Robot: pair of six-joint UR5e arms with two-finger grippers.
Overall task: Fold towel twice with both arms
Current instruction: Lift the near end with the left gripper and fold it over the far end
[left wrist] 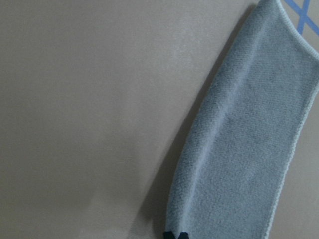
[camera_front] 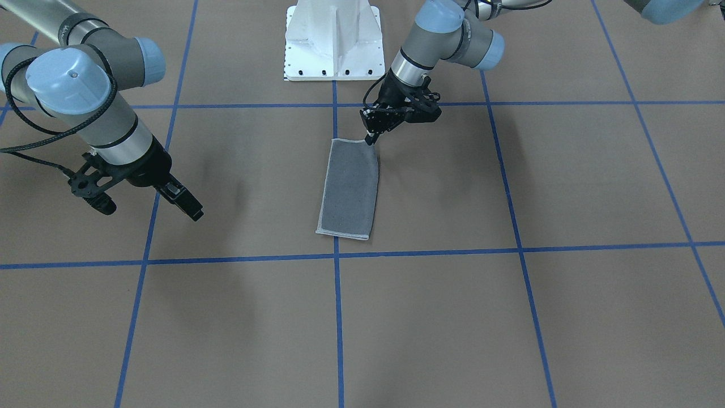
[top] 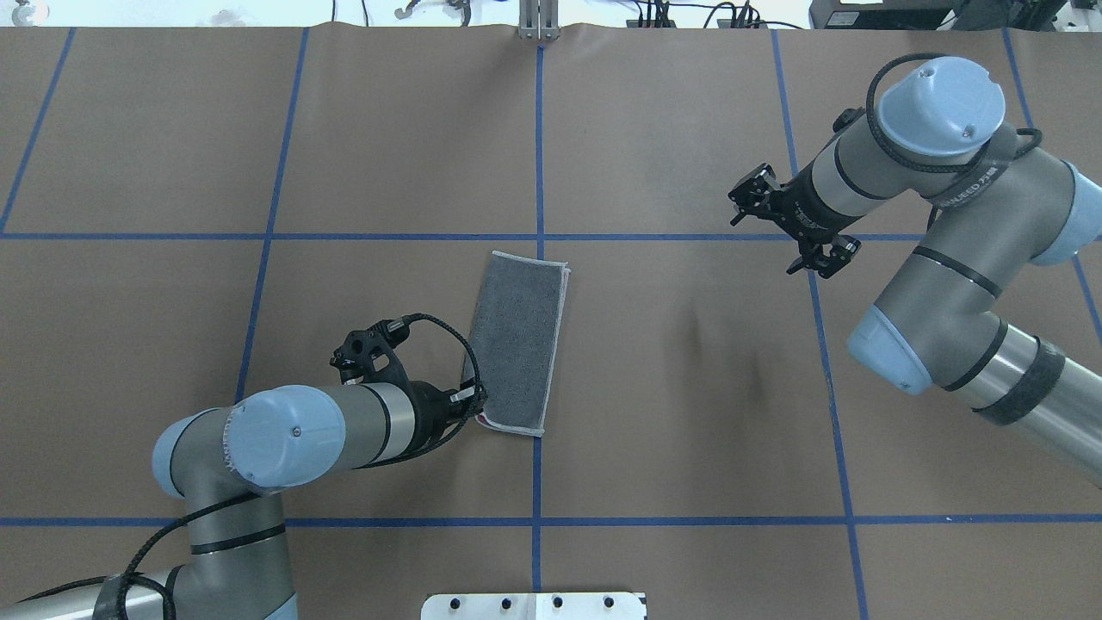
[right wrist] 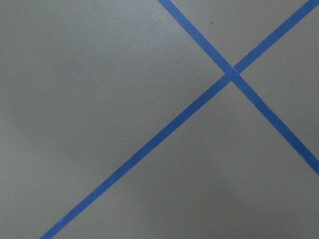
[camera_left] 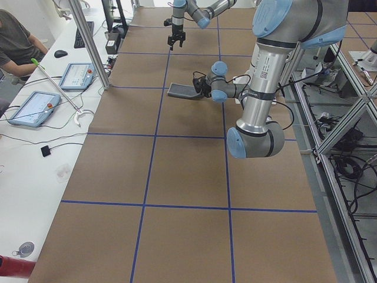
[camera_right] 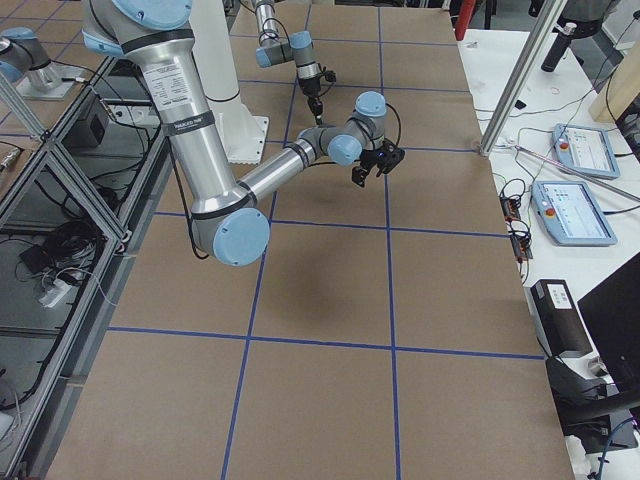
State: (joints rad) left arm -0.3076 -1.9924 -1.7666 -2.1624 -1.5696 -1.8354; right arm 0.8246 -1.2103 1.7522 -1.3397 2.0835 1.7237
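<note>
Pedestal (top: 534, 605) at the near table edge. Left gripper (top: 476, 408) low, fingertips pinched shut on the near corner of the towel (top: 519, 336), a sliver of pink showing there. Towel lies flat as a narrow strip, dark grey up, over the centre blue tape line (top: 539, 155), running away from the robot. Farther off, right gripper (top: 775, 234) hangs above the table (top: 172, 129), jaws spread, holding nothing.

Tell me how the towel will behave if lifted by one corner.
Probably floppy: the towel lies limp and flat, so it would likely droop from the left gripper. Probably light: thin terry cloth. The folded layers may slip apart.
</note>
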